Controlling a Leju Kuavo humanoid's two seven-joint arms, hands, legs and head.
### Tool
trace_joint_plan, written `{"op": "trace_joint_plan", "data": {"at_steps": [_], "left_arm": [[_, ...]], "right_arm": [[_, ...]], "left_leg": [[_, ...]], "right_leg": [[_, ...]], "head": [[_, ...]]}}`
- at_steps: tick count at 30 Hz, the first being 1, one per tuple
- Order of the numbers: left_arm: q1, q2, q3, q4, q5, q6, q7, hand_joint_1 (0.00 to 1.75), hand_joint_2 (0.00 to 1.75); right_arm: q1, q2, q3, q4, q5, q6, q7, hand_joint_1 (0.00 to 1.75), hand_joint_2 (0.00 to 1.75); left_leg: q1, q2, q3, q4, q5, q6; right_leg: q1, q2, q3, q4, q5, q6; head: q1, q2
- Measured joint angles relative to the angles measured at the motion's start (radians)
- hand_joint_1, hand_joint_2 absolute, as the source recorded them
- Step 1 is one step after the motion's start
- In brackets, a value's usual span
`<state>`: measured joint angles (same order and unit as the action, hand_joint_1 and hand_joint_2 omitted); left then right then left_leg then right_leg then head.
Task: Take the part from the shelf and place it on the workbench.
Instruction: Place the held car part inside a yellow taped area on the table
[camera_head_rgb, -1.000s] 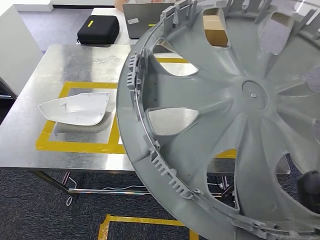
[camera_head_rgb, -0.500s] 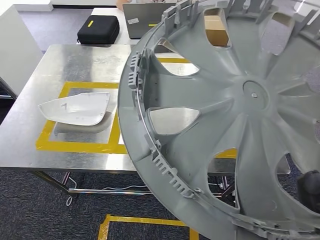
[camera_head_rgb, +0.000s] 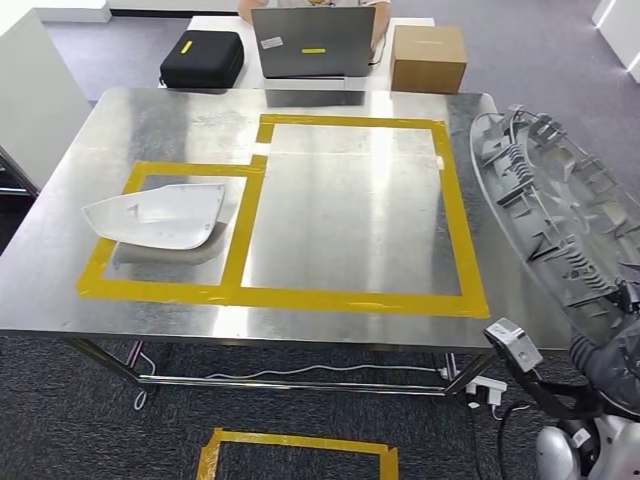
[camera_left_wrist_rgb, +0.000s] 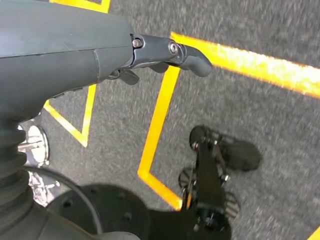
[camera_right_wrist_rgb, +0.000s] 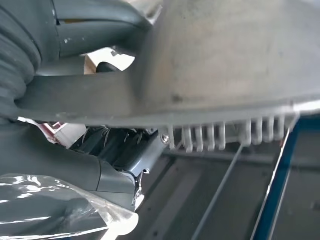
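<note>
1. A grey plastic wheel cover (camera_head_rgb: 562, 225) is seen at the right edge of the head view, tilted on its edge, with its ribbed inner side and clips turned up, away from the worktop (camera_head_rgb: 151, 130).
2. The wheel cover is held off the right end of the steel worktop, overlapping its right edge in the picture; whether it touches the surface cannot be told.
3. The right hand (camera_head_rgb: 613, 365) is seen at the near lower rim of the wheel cover, gripping it. In the right wrist view the cover's rim (camera_right_wrist_rgb: 226, 70) is shown clasped by the right hand (camera_right_wrist_rgb: 86, 95), with a row of small clips along the rim's edge.
4. The left hand (camera_left_wrist_rgb: 68, 55) is shown hanging above dark carpet marked with yellow tape lines. Nothing is held in it, and one dark finger (camera_left_wrist_rgb: 177, 52) is stretched out straight.
5. On the worktop, two rectangles are outlined in yellow tape (camera_head_rgb: 464, 235): a large one at centre right and a smaller one on the left.
6. A white mirror housing (camera_head_rgb: 155, 215) is laid inside the smaller left rectangle, well apart from the wheel cover.
7. Beyond the far edge are seen a black case (camera_head_rgb: 200, 58), an open laptop (camera_head_rgb: 313, 42) and a cardboard box (camera_head_rgb: 427, 57).
</note>
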<state>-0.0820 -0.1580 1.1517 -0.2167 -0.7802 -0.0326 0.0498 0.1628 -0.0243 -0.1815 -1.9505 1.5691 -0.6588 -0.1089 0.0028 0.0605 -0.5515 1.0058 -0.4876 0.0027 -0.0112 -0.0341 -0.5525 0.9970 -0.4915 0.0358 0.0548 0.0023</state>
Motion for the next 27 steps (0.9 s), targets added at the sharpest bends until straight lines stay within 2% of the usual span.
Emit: {"op": "trace_joint_plan", "data": {"at_steps": [5,15,20,23,25,27], "left_arm": [[0.001,0.008,0.000,0.000,0.000,0.004,-0.007,0.00,1.75],[0.001,0.008,0.000,0.000,0.000,0.007,-0.008,0.00,1.75],[0.001,0.009,0.000,0.000,-0.003,0.020,-0.001,0.00,1.75],[0.001,0.011,0.000,0.000,-0.009,0.027,0.000,0.00,1.75],[0.000,0.013,0.000,0.000,-0.016,0.030,-0.002,0.00,1.75],[-0.001,0.014,0.000,0.000,-0.025,0.027,-0.006,0.00,1.75]], "right_arm": [[0.005,-0.049,-0.009,0.067,0.001,-0.001,-0.004,1.75,1.75],[0.012,-0.077,-0.017,0.099,0.001,-0.001,-0.011,1.75,1.75],[0.009,-0.084,-0.025,0.101,0.001,-0.001,-0.057,1.75,1.75],[-0.015,-0.115,-0.035,0.128,0.002,-0.001,-0.091,1.75,1.75],[-0.048,-0.169,-0.025,0.174,0.002,-0.001,-0.053,1.75,1.75],[-0.111,-0.255,0.038,0.253,0.002,0.000,0.102,1.75,1.75]], "left_leg": [[0.000,0.000,-0.001,0.000,0.001,0.001],[0.000,0.000,-0.002,0.000,0.000,0.001],[0.000,0.000,-0.002,0.000,0.000,0.001],[-0.001,0.000,-0.003,0.000,0.000,0.001],[-0.001,0.000,-0.004,0.001,0.000,0.001],[-0.001,0.000,-0.006,0.001,0.000,0.001]], "right_leg": [[0.000,0.000,-0.002,0.000,-0.001,0.000],[0.000,0.000,-0.002,0.000,-0.002,0.000],[0.000,0.000,-0.002,0.000,-0.001,0.000],[0.000,0.000,-0.002,0.000,-0.001,0.000],[0.000,0.000,-0.001,0.000,-0.001,0.001],[-0.001,0.001,-0.001,0.000,0.000,0.002]], "head": [[0.000,0.000],[0.000,0.000],[0.000,0.000],[0.000,0.000],[0.000,0.000],[0.000,0.000]]}}
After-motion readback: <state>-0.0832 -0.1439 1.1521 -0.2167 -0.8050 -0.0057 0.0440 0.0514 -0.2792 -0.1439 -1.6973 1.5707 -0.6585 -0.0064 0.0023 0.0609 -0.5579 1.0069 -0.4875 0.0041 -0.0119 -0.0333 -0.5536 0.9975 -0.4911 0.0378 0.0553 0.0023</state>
